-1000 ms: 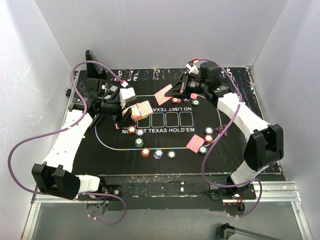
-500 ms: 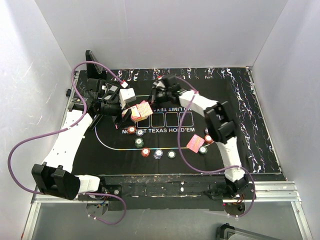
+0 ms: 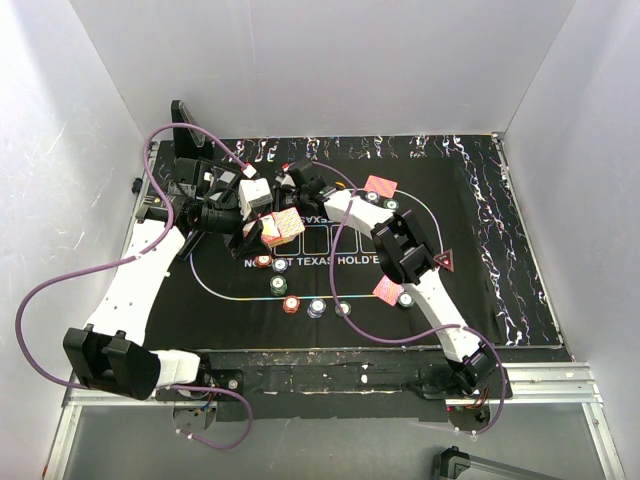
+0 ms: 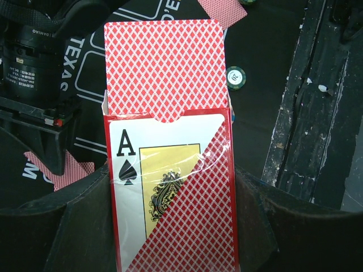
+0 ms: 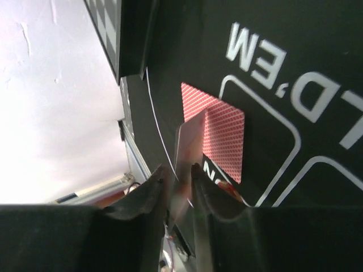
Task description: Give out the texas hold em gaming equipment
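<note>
Dealing step in hand, by judgement: the left gripper (image 3: 262,233) is clenched on the red cardboard card box (image 4: 170,192) over the left side of the black printed mat (image 3: 470,290). Just beyond, the right gripper (image 5: 180,177) pinches one red-backed playing card (image 5: 188,141). Next it wants carrying to an unserved seat.

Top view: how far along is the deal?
Done: poker chips sit around the black mat; a far card and a near-right card lie face down. In hand: left gripper holds the card box, right gripper pinches a single card. Remaining: likely placing it, then the boxed cards.
</note>
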